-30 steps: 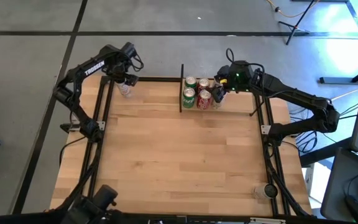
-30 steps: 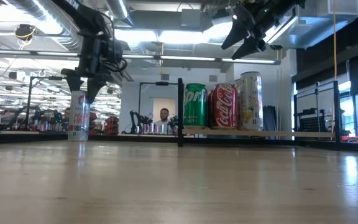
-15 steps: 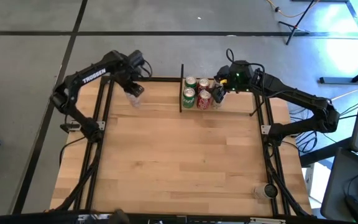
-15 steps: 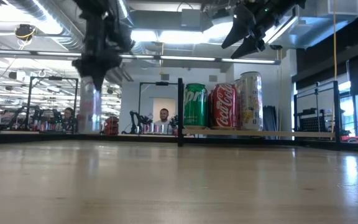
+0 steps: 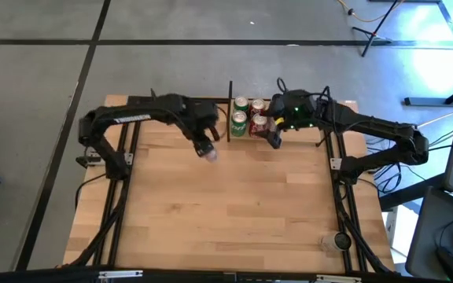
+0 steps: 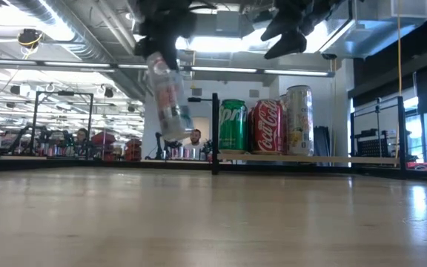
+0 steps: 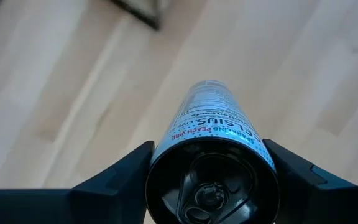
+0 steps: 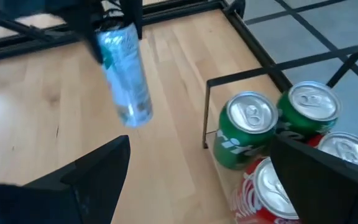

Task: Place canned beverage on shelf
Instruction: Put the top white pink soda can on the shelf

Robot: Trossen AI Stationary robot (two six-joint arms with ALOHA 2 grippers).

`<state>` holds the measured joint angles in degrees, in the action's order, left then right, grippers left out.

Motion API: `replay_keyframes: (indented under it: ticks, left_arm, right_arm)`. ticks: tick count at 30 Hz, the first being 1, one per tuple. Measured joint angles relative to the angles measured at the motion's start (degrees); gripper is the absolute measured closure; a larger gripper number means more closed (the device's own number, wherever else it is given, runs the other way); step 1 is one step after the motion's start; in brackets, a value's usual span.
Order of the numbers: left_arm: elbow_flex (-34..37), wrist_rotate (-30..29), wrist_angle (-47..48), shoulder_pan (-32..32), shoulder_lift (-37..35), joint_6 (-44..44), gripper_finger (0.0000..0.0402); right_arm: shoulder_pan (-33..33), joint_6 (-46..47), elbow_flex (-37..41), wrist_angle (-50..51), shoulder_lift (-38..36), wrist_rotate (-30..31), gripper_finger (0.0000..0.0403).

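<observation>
The slim can [image 6: 167,96] hangs tilted above the table [image 5: 226,204], clamped at its top by the left gripper [image 5: 204,146], at nine o'clock from the shelf [image 5: 229,110]. The shelf holds green cans [image 5: 239,119] and red cans [image 5: 258,123]. The right gripper [image 5: 274,135] hovers over them, fingers spread wide, empty.

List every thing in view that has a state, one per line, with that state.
Slim can: held by the left gripper, tilted, lifted clear of the table.
Left gripper: shut on the slim can, beside the shelf.
Right gripper: open, empty, above the shelf.
Shelf: partly filled.
Green cans: upright on the shelf.
Red cans: upright on the shelf.
Tall pale can: upright on the shelf.
</observation>
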<state>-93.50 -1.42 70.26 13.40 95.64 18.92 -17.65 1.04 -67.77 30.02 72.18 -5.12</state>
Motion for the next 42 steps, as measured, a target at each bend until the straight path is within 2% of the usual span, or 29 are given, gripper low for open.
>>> replay_keyframes:
  ticks: [3, 9, 17, 22, 28, 32, 38, 42]
  left_arm:
    - [-5.85, 1.81, 1.00, -2.49, 5.34, 0.46, 0.0177]
    - [-17.68, 0.64, 7.50, -5.57, 16.14, 0.24, 0.0177]
    - [-20.02, 0.48, 7.78, -6.77, 23.70, 2.56, 0.0177]
    - [-20.11, 0.01, 6.40, -7.94, 24.26, 2.66, 0.0169]
    - [-20.08, -0.78, 6.23, -8.91, 24.25, 3.46, 0.0097]
    - [-20.80, -0.93, 7.70, -8.93, 24.26, 2.72, 0.0068]
    - [-26.36, -1.95, 12.71, -9.19, 23.34, -2.54, 0.0058]
    - [-27.76, -4.72, 14.39, -9.48, 18.64, -5.49, 0.0057]
  right_arm:
    - [0.94, 0.06, 0.02, 0.16, 0.70, 0.11, 0.0031]
    - [1.59, 2.42, 0.02, 3.93, 1.25, 0.98, 0.0031]
    - [1.57, 3.48, 0.04, 11.87, 1.27, 5.33, 0.0031]
    - [1.57, 3.52, 0.04, 12.67, 1.27, 6.02, 0.0031]
    - [1.57, 3.29, 0.04, 12.62, 1.27, 6.02, 0.0031]
    - [1.57, 3.25, 0.04, 12.61, 1.27, 6.02, 0.0031]
    - [1.57, 3.33, 0.04, 12.33, 1.27, 5.21, 0.0031]
    - [1.57, 5.02, 0.04, 9.83, 1.27, 1.72, 0.0031]
